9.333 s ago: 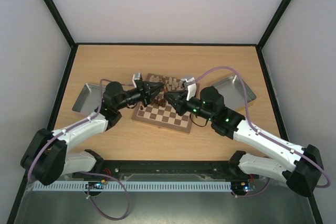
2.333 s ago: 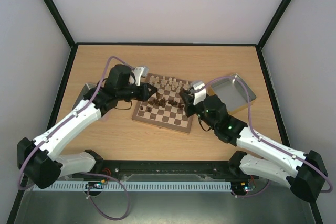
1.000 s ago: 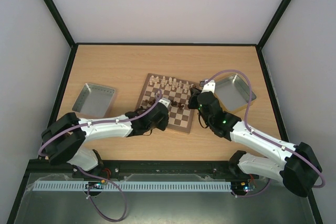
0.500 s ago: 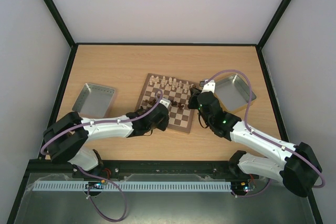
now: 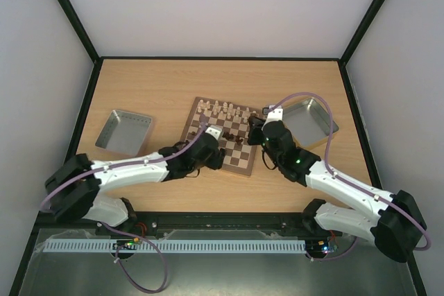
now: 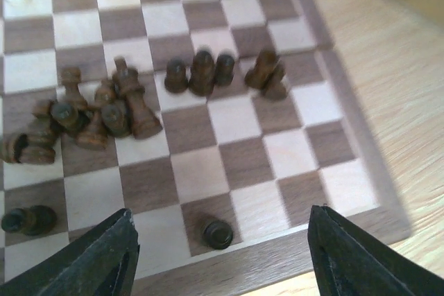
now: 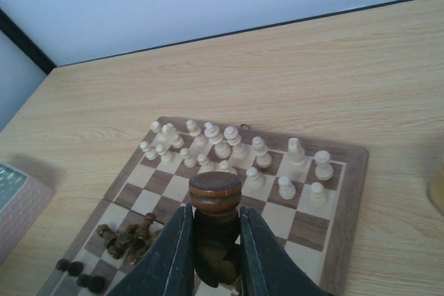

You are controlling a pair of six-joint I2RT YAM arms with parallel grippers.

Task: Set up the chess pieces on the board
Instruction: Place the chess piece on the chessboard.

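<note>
- The left gripper (image 6: 220,216) is hovering over the near edge of the board (image 6: 270,260), jaws spread and holding nothing. A dark pawn (image 6: 218,234) is standing between them on the board's near row.
- The other dark pieces (image 6: 104,112) are lying heaped at mid-board, and the cream pieces (image 7: 229,147) are standing along the board's far rows.
- The right gripper (image 7: 216,240) is hanging above the board's right edge, jaws pinching a dark flat-topped piece (image 7: 216,192).
- Judged step: the arms are filling the dark side. The next move is calling for lowering the held piece upright onto a near-row square, clear of the heap.
</note>
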